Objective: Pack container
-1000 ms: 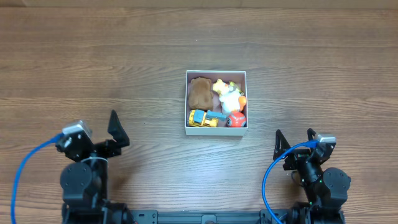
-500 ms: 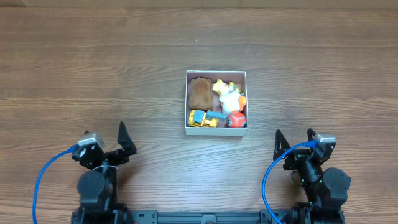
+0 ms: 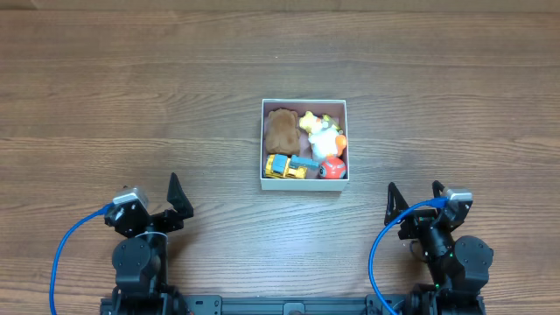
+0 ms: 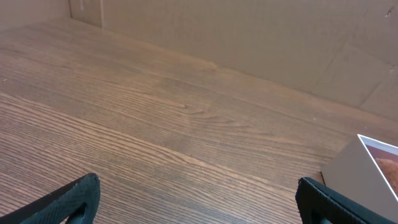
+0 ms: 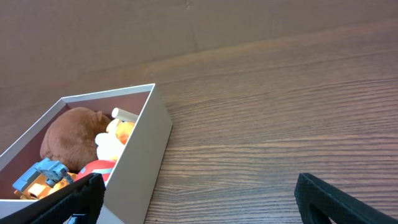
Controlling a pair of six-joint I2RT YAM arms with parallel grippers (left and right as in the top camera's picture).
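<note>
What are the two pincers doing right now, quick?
Left pincer: open, holding nothing.
Right pincer: open, holding nothing.

**Wood-grain table carrying one white-walled box**

The table (image 3: 157, 96) is a brown wood-grain top. In the overhead view its grain runs left to right, with darker streaks across it. Directly on it stands the container (image 3: 304, 185), a small, square, shallow box with thin white walls. It sits flat, a little right of the middle, with its sides square to the grain. The right wrist view shows its outer wall meeting the wood flush along the bottom edge. In the left wrist view one corner of the box shows at the right edge of the picture, resting level on the boards
</note>
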